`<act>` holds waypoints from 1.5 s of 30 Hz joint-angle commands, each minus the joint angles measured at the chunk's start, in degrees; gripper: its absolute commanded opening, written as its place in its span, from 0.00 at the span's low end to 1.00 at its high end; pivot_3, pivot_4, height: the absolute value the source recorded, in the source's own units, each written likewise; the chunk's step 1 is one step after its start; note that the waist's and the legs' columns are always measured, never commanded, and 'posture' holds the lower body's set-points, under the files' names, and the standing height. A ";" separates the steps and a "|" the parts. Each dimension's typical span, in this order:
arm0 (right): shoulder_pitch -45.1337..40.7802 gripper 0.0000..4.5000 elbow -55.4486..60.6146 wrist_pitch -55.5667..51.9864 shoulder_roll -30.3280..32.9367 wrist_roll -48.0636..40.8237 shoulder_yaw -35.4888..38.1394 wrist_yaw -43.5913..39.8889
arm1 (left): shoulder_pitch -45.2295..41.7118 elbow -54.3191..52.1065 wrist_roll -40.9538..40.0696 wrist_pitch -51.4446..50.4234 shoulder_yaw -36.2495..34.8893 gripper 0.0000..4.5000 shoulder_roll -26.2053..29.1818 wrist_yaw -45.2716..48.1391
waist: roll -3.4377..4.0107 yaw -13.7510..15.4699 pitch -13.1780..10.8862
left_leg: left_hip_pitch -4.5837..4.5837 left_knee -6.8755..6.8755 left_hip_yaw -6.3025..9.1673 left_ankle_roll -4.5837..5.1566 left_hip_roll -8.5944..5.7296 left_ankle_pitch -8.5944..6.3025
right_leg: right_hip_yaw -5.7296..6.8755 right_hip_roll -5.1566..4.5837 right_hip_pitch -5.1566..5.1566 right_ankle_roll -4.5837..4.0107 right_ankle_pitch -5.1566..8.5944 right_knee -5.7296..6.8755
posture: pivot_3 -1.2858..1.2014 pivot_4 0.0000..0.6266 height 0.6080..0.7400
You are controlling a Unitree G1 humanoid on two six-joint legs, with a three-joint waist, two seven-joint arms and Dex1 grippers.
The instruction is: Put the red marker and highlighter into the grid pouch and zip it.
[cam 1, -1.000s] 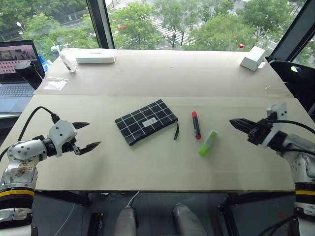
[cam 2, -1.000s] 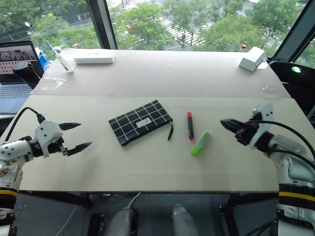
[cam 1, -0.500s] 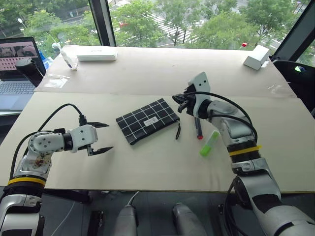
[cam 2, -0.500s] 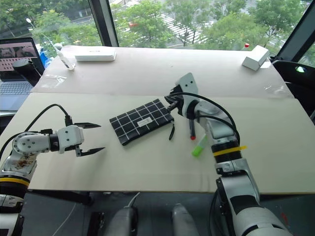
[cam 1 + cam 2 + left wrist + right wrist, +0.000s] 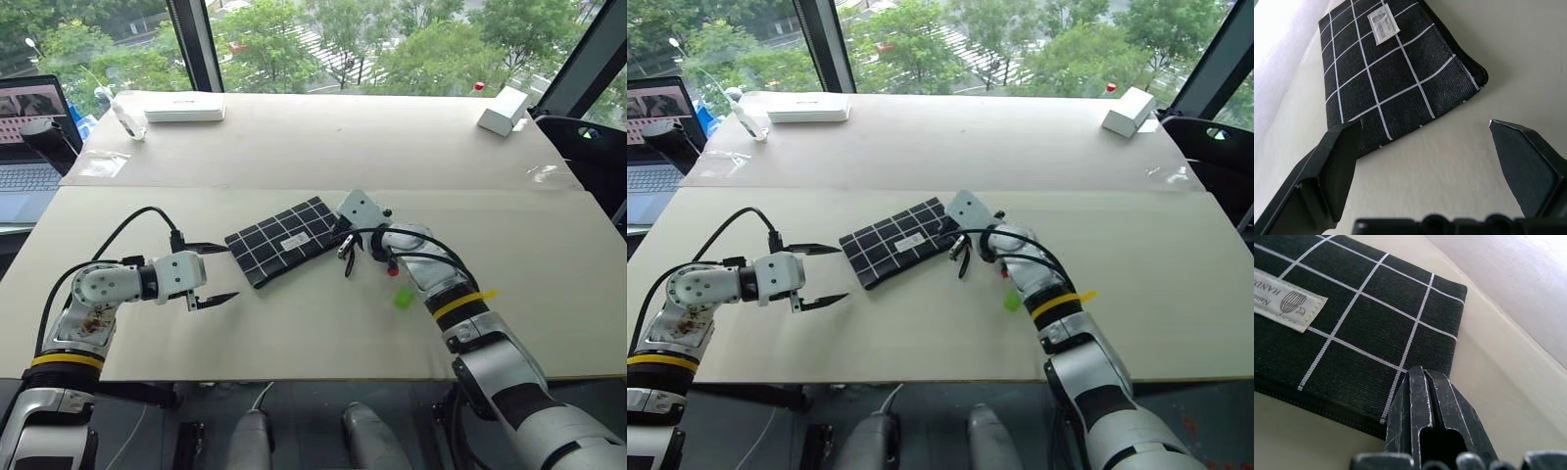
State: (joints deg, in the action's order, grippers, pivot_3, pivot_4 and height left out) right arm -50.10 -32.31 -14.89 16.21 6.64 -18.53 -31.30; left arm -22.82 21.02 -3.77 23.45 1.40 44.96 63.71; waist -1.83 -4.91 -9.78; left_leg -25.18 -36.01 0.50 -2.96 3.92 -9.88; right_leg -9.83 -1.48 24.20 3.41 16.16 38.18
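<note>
With the pouch (image 5: 289,240) lying shut mid-worktop (image 5: 294,157), marker (image 5: 390,265) and highlighter (image 5: 403,297) beside it, the right hand (image 5: 1425,396), pressed together, is nosing its zipper end while the spread left hand (image 5: 214,274) is flanking the other, so opening seems underway; next, pinch the pull.

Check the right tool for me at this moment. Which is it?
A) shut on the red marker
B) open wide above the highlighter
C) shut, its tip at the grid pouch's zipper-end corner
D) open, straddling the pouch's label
C: the right tool has its two fingers pressed together with nothing between them, tip at the corner of the grid pouch near the zipper edge; the red marker lies on the table behind the arm.
</note>
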 commanded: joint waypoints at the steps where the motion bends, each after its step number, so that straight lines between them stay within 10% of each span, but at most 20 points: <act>1: 1.18 0.01 1.43 1.23 0.62 1.95 -1.63 -2.52 | -1.49 -0.93 -0.75 0.39 0.12 1.00 0.06 0.06 | 0.00 -0.01 0.00 | 0.00 -0.01 0.02 0.00 0.00 0.00 | 0.02 0.00 -0.01 0.00 0.00 0.00 | 0.52 0.24 1.00; 39: 1.11 0.01 2.12 2.93 2.15 5.21 -0.74 -5.08 | -21.65 39.32 22.38 41.02 15.86 1.00 -8.26 -23.28 | 0.04 1.58 0.15 | 0.73 -0.24 0.55 0.01 -0.09 0.01 | 0.51 0.00 -1.10 -0.02 -0.01 -0.02 | 0.52 0.24 1.00; 45: 1.11 0.00 1.87 3.03 2.21 5.40 -0.40 -5.00 | -23.04 41.35 21.94 42.29 16.43 0.59 -9.32 -23.14 | 0.04 1.69 0.14 | 0.71 -0.23 0.57 0.01 -0.09 0.01 | 0.54 0.00 -1.09 -0.01 -0.01 -0.04 | 0.52 0.24 1.00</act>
State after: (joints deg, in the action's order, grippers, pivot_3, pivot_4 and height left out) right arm -48.55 -30.93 -12.91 17.96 12.11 -20.31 -36.72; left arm -44.88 61.54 17.78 65.39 17.16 36.04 40.13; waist -1.79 -3.22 -9.64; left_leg -24.49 -36.25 1.08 -2.95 3.82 -9.87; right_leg -9.27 -1.48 23.11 3.40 16.16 38.15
